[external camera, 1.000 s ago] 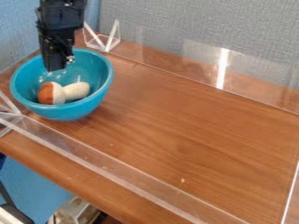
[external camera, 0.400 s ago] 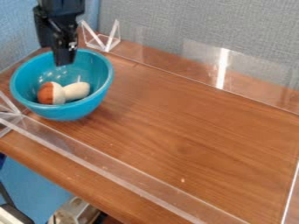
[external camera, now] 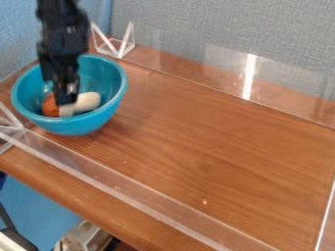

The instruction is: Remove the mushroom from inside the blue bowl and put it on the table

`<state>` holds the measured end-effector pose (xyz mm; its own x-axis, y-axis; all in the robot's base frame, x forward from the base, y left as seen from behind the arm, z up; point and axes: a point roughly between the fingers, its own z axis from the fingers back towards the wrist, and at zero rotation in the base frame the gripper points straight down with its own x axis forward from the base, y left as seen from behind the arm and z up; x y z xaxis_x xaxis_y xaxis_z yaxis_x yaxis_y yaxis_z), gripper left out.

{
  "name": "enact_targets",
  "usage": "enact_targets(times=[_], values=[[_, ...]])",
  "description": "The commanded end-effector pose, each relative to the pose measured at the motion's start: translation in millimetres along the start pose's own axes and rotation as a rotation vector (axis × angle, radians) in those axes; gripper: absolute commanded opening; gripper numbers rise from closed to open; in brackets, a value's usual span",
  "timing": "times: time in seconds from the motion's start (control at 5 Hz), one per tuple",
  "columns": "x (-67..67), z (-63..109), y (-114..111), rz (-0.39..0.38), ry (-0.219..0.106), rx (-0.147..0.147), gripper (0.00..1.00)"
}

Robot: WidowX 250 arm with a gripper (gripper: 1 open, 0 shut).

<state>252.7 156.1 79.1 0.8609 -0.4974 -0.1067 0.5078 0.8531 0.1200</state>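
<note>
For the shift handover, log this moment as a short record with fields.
bowl: blue bowl at the table's left end, upright
contents: mushroom lying inside the bowl, partly hidden by the gripper
gripper: gripper pointing down into the bowl over the mushroom, jaws look open
contact: cannot tell whether the jaws touch the mushroom
task state: mushroom not yet out of the bowl

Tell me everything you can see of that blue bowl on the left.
The blue bowl is round, deep and glossy turquoise, plastic-looking. It sits upright on the wooden table in the left corner, close to the clear acrylic walls. Inside lies the small mushroom, reddish-brown cap and cream stem. The black gripper reaches down into it over the mushroom; whether it touches the bowl is unclear.
</note>
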Motion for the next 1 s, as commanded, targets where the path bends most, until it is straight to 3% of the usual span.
enact_targets(times=[0.0,0.2,0.4,0.6,0.8], values=[[3.1,-12.5,-3,-0.095,-0.026,0.041,1.00],[-3.0,10.4,-7,-0.053,-0.038,0.060,0.00],[-7.0,42.6,-12,-0.014,-0.057,0.093,0.00],[-3.6,31.9,-1,0.005,-0.066,0.106,1.00],[-0.3,42.3,3,0.023,-0.090,0.136,0.00]])
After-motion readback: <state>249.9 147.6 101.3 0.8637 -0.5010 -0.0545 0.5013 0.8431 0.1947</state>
